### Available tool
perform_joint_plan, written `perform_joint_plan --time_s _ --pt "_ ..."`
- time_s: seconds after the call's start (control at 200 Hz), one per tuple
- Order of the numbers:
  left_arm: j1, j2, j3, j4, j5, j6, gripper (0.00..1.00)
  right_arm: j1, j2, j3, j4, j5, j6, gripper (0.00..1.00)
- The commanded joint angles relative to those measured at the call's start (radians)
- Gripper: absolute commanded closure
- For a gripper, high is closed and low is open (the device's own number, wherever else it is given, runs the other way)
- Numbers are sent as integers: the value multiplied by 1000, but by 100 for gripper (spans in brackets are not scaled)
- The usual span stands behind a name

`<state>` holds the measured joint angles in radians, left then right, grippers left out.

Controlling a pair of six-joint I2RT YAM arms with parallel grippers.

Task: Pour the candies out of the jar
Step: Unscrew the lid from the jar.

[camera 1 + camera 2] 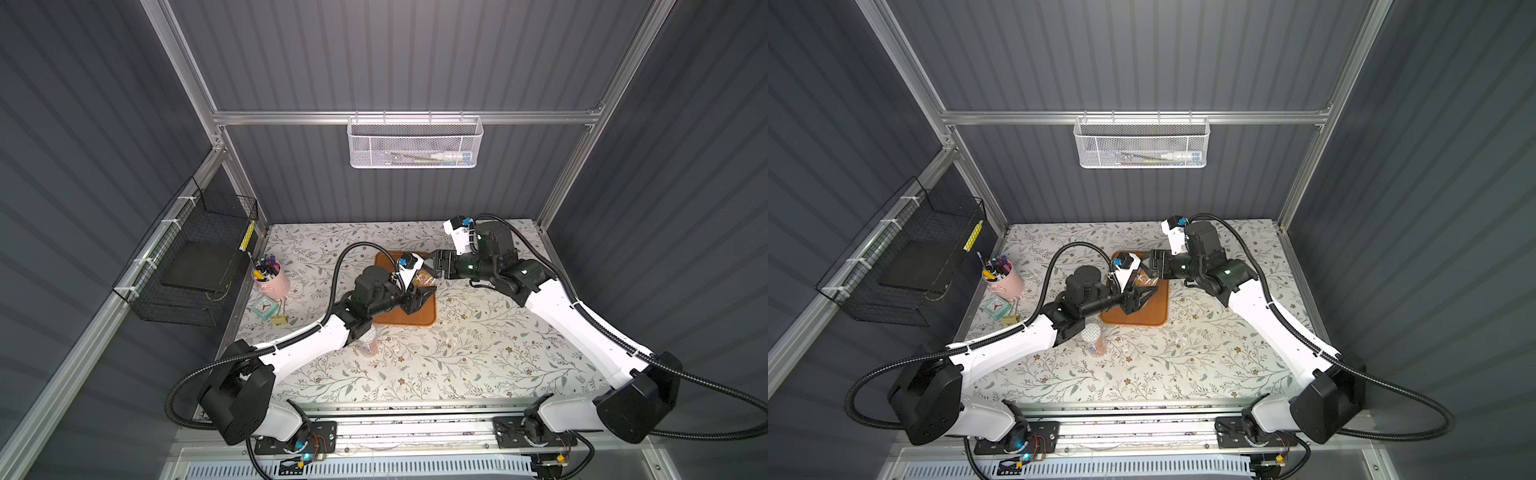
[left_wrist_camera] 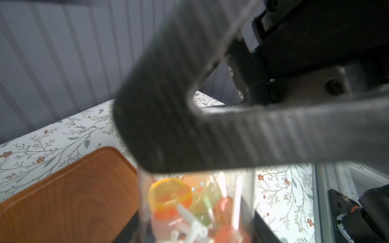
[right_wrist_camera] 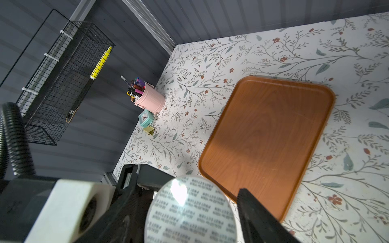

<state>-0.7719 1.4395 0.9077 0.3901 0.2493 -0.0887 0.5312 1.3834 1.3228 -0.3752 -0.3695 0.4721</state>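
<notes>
Jar [image 1: 424, 279] of candies [image 2: 170, 195] over the tray [image 3: 273, 126]: left tool [image 1: 426, 294] clamped on it; right tool [image 1: 431, 269] straddles its sealed top, can't tell if gripping.

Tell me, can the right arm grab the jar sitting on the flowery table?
Probably not easily. The jar sits tucked partly under the left arm, which blocks a reach from above, and the right gripper is over the tray.

pink pen cup [image 1: 277, 282] | mint clock [image 1: 264, 308] | binder clip [image 1: 279, 320] | black wire basket [image 1: 183, 307]
</notes>
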Motion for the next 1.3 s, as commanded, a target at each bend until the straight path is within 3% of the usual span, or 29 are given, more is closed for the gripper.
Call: perform_joint_plan --time_s 0.0,0.145,0.455,0.54,0.76,1.086,1.296 --pt "-7 -33 14 61 -10 2 100 3 8 13 -8 3 6 24" --pt "-7 -38 8 70 -19 1 100 4 5 12 -8 7 10 25" --pt "-7 -43 -1 82 -6 -8 100 4 -11 2 23 -20 -5 44" --pt "-8 -35 -8 114 61 -32 100 -4 -28 -3 59 -80 -54 45" --pt "-2 -21 -9 216 321 -106 100 -35 -92 -35 196 -420 -211 44" --pt "22 23 8 343 523 -261 100 -67 -126 -9 182 -585 -261 42" --pt "26 79 33 423 582 -339 100 -66 -124 10 138 -610 -286 42"
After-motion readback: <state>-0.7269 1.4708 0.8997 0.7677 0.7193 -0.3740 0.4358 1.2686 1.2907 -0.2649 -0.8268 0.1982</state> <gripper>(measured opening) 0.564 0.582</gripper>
